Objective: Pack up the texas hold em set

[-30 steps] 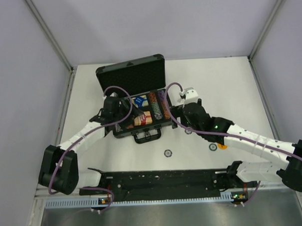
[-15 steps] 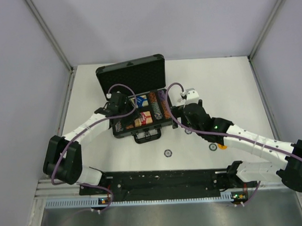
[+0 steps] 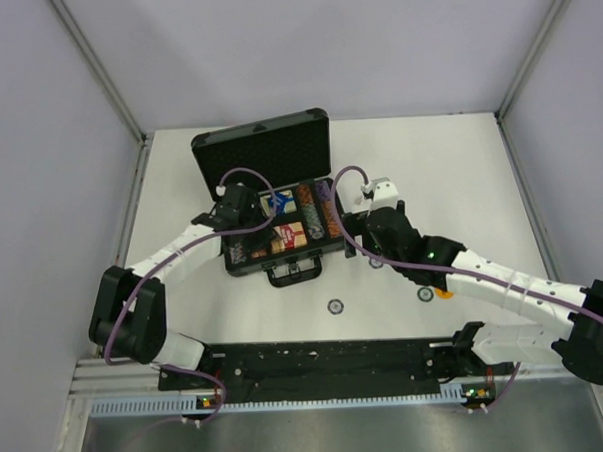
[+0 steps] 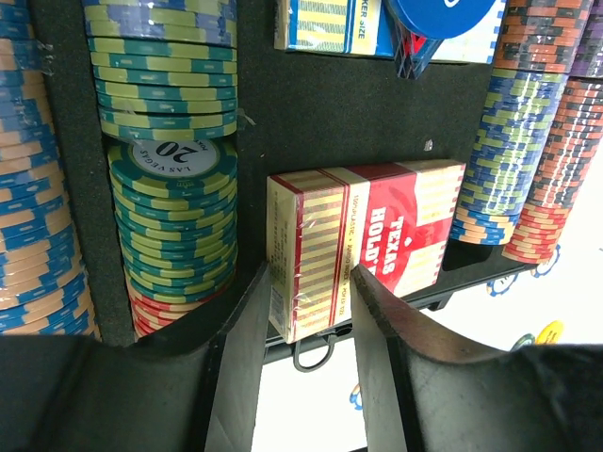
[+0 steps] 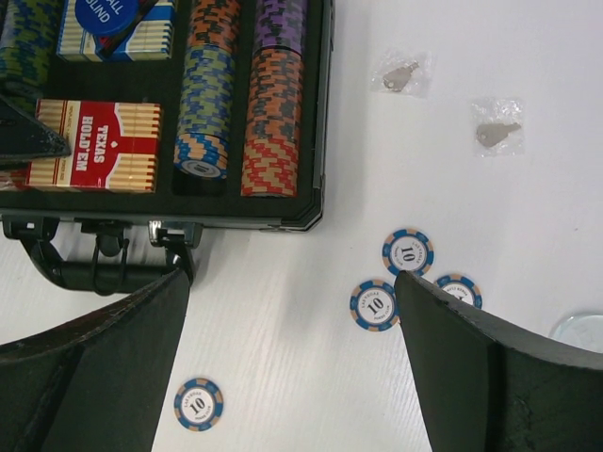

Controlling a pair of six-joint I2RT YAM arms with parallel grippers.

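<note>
The black briefcase (image 3: 263, 151) lies open, its lid up at the back. Its tray holds multicoloured chip rows (image 4: 174, 217), a red card deck (image 4: 377, 240) and a blue card deck (image 4: 339, 28). My left gripper (image 4: 309, 275) hovers over the red deck's left end, jaws partly closed, a gap still showing and nothing gripped. My right gripper (image 5: 292, 278) stands wide open above the table just right of the case's front corner (image 5: 316, 212). Loose blue chips (image 5: 376, 305) lie by its right finger and another chip (image 5: 199, 404) lies near its left finger.
Two small keys in clear bags (image 5: 400, 75) lie right of the case. A chip (image 3: 335, 307) and a further chip (image 3: 425, 294) beside an orange disc (image 3: 443, 291) lie on the table in front. The case handle (image 5: 94, 264) juts out toward the arms.
My left gripper has moved down slightly over the case's tray, and its jaws have narrowed. The right arm has not moved.
</note>
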